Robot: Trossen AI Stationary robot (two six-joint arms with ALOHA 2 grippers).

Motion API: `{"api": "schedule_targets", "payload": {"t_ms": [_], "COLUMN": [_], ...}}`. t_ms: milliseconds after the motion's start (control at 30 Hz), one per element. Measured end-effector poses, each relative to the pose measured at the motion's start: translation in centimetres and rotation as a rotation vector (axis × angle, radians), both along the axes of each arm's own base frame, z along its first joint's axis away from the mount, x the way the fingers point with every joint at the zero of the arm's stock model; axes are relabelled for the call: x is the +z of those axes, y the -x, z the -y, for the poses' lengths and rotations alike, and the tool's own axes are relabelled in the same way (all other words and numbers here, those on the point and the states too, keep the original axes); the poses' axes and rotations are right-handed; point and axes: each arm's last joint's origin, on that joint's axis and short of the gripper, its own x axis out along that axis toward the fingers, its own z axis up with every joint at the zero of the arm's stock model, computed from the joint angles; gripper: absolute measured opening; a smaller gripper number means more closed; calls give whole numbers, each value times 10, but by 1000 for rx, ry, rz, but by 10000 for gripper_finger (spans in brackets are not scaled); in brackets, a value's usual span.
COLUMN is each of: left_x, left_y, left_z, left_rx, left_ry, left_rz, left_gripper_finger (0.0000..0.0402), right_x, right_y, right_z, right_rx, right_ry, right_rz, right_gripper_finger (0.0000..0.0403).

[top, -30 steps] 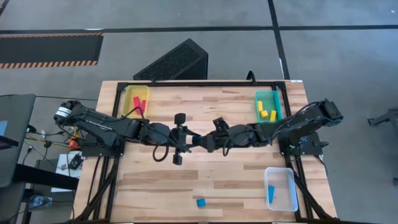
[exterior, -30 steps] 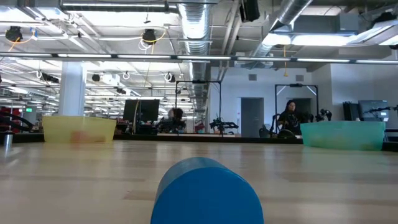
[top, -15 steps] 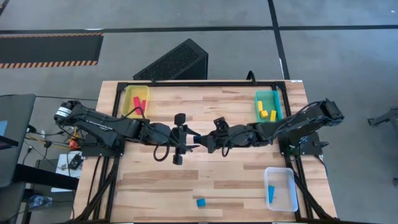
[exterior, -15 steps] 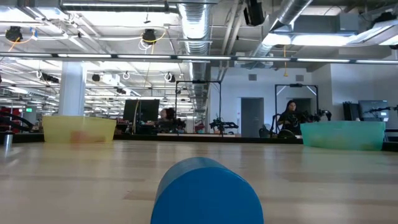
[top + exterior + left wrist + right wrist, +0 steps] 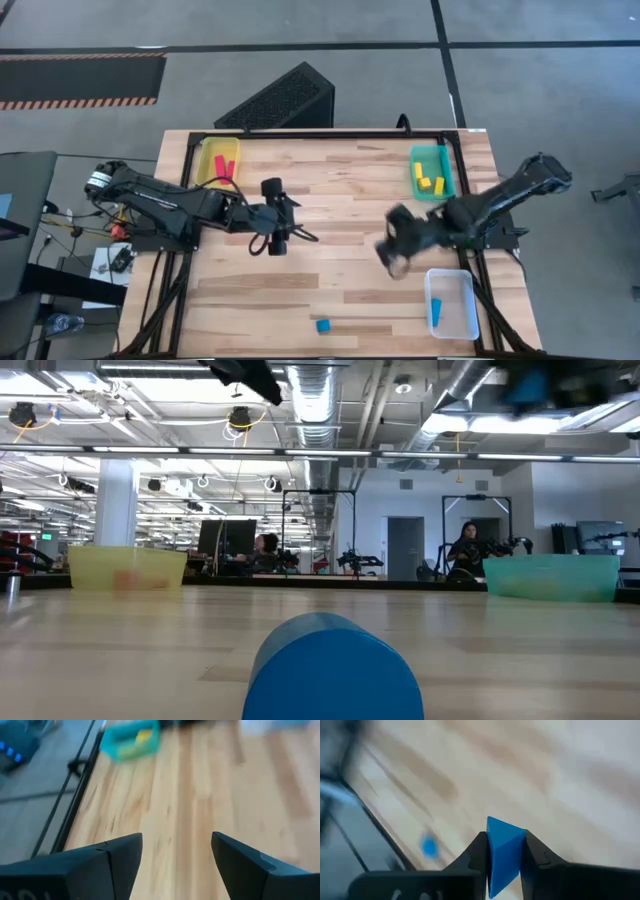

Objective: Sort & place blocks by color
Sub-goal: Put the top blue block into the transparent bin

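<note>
My right gripper [image 5: 390,254] hangs above the table's right half, left of the clear tray [image 5: 468,322], shut on a blue block [image 5: 504,851]. It shows blurred, with something blue, at the top of the low view [image 5: 530,385]. My left gripper [image 5: 293,225] is open and empty [image 5: 177,851] over the table's middle left. Another blue block [image 5: 323,326] lies flat near the near edge and looms close in the low view [image 5: 333,670]. One blue block [image 5: 435,313] lies in the clear tray. Red blocks [image 5: 224,167] lie in the yellow tray [image 5: 205,160], and yellow blocks [image 5: 431,180] in the teal tray [image 5: 444,160]. My right gripper pinches the blue block between its two fingers [image 5: 478,851], which press its two opposite faces. The block's upper corner [image 5: 496,824] stands out past the fingertips. It is lifted clear of the table.
The yellow tray stands at the far left corner [image 5: 127,568], the teal tray at the far right [image 5: 552,577], and the clear tray at the near right corner. Bare wood lies between them. People and workstations show in the room beyond the far edge.
The two grippers stood close together over the table's middle. My right gripper has since swung fast toward the table's right and near edge, toward the clear tray, carrying the blue block. My left gripper has drawn back a little toward the left.
</note>
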Motion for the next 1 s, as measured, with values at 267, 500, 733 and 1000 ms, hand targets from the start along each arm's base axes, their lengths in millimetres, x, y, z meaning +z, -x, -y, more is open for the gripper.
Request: {"api": "schedule_targets", "payload": {"t_ms": [267, 500, 733, 1000], "left_x": [-8, -9, -13, -21], "left_y": [5, 5, 11, 26], "left_z": [-8, -4, -1, 15], "left_rx": [121, 113, 136, 206], "left_ry": [54, 74, 113, 161], "left_rz": [-64, -66, -119, -203], "left_gripper_finger": [221, 218, 217, 217], "right_x": [-23, -24, -50, -80], "right_y": [78, 131, 127, 111], "right_z": [-66, -102, -135, -162], "right_rx": [132, -8, 35, 87], "right_ry": [-221, -312, -290, -321], "right_rz": [-586, -749, -823, -860], "right_gripper_finger": [67, 67, 76, 216]}}
